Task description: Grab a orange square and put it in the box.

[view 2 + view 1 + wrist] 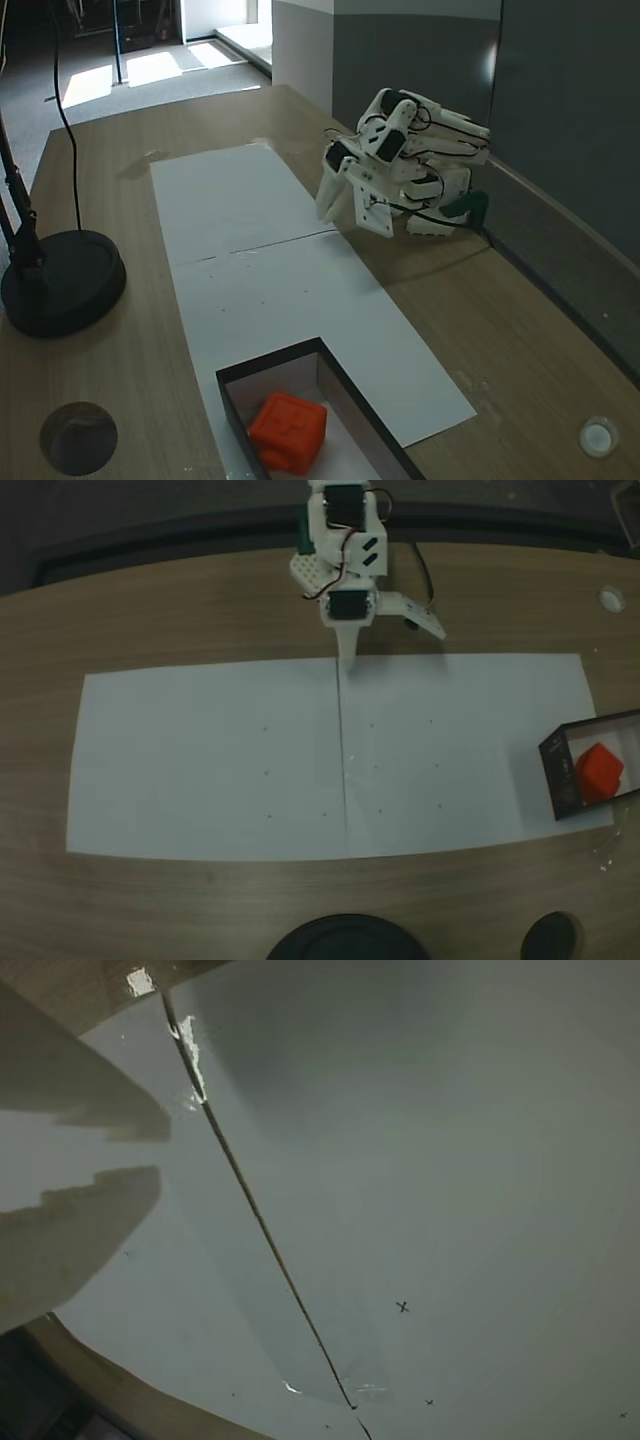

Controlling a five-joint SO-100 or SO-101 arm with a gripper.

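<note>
One cube [288, 432] is sitting inside the box [268, 366] at the bottom of a fixed view, showing at the right edge [599, 770] in the other. The box [556, 775] is resting on white paper [220, 760] covering the desk [150, 610]. The hand [338, 216], well apart at upper centre, is hanging slightly released and grasping nothing, fingers [80, 1210] showing a narrow gap.

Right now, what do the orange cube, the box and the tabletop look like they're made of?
Orange square: looks like matte moulded or printed plastic, with rounded edges, a raised mark and uniform colour. Box: thin, dark, dull walls and a pale floor, so perhaps card or plastic; I can't tell which. Table: wood or wood-look laminate with visible brown grain and a slight sheen. White paper sheets: flat and matte.
</note>
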